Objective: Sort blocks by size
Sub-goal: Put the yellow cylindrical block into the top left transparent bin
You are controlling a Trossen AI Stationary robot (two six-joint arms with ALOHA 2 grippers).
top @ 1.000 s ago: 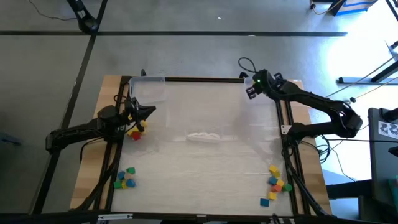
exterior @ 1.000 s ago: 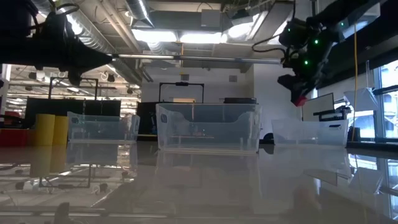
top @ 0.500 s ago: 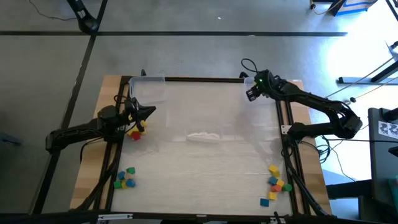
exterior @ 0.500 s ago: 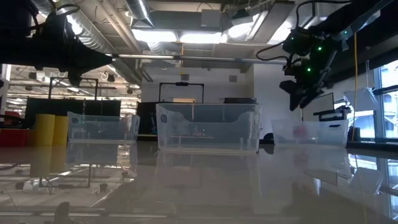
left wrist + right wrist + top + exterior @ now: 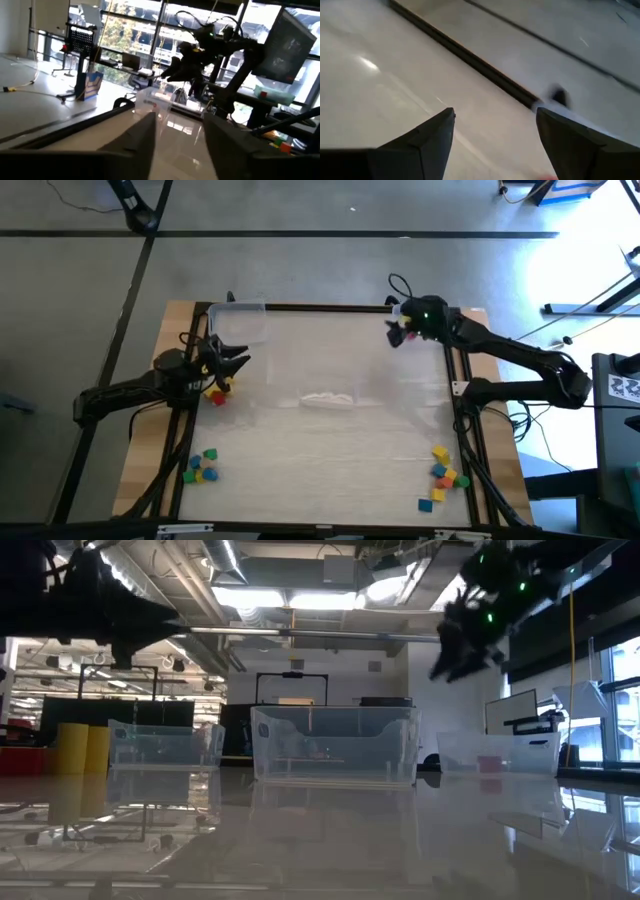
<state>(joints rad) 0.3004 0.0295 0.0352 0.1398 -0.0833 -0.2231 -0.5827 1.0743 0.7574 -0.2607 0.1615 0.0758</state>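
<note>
Coloured blocks lie near-right, others near-left. Our right gripper, empty, fingers spread, hangs far-right; left gripper, fingers apart, far-left. A loose pinch could scatter them.

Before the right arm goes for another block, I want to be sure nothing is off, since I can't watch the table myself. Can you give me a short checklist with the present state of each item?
1. Right gripper empty: ok; its dark fingers stand apart with nothing between them.
2. Right gripper clear of the table: ok; it hangs high at the far right corner.
3. Small red block in the clear plastic bin at far right: ok; it lies inside.
4. Loose coloured blocks near the right front edge left to sort: ok; several lie there.
5. Left gripper out of the way: ok; open, at the left side.
6. Sizes of the remaining blocks: cannot tell.
</note>
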